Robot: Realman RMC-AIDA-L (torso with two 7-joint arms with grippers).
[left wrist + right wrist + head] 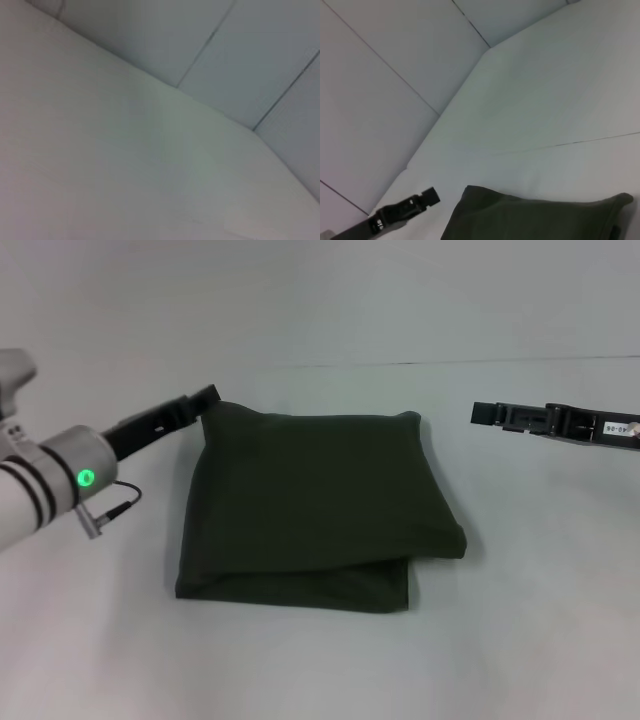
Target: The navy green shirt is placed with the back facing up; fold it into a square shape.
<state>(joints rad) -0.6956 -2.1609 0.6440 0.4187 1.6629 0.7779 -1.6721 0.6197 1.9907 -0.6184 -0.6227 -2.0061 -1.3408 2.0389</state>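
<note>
The navy green shirt [310, 500] lies folded into a rough square in the middle of the white table [530, 630], plain side up, with a lower layer showing along its near edge. My left gripper [205, 397] hovers just beside the shirt's far left corner. In the right wrist view there is a small gap between the left gripper [431, 196] and the shirt [535, 220]. My right gripper [483, 414] is off to the right of the shirt's far right corner, well apart from it. Neither gripper holds cloth.
The table's far edge meets a pale panelled wall [320, 300]. The left wrist view shows only bare table [125, 170] and wall panels [240, 60]. A thin black cable [118, 502] hangs from my left arm.
</note>
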